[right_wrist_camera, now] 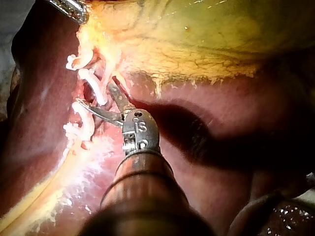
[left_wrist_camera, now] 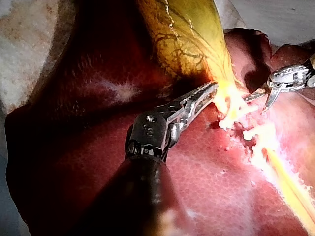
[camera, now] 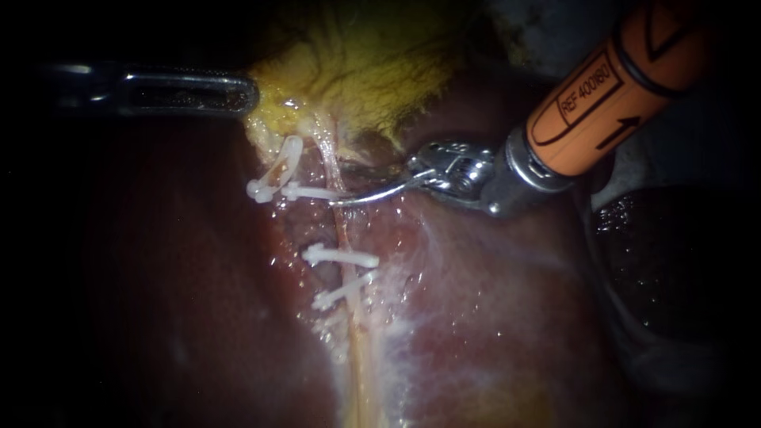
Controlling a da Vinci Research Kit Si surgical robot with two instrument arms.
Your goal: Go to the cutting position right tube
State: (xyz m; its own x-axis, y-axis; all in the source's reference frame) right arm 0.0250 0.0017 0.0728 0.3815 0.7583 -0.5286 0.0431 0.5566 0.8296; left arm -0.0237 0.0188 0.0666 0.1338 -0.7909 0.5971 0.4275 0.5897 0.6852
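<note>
The yellow gallbladder point(camera: 372, 63) lies on the dark red liver point(camera: 491, 317). A thin pale tube, the right tube point(camera: 346, 238), runs down from its neck. One white clip point(camera: 311, 192) sits above on it and two clips point(camera: 341, 257) sit below. Left of it, another clip point(camera: 273, 170) is on a looped tube. My right instrument point(camera: 337, 201), with an orange shaft, has thin curved blades. They stand open in the right wrist view point(right_wrist_camera: 96, 94), tips at the right tube between the clips. My left instrument point(camera: 250, 93) is shut on the gallbladder's edge point(left_wrist_camera: 210, 90).
A dark glossy lobe point(camera: 658, 261) lies at the right edge under the orange shaft. Pale cloth point(left_wrist_camera: 29, 49) borders the liver beyond the left instrument. A wide whitish band of tissue point(camera: 372, 372) follows the tube downward.
</note>
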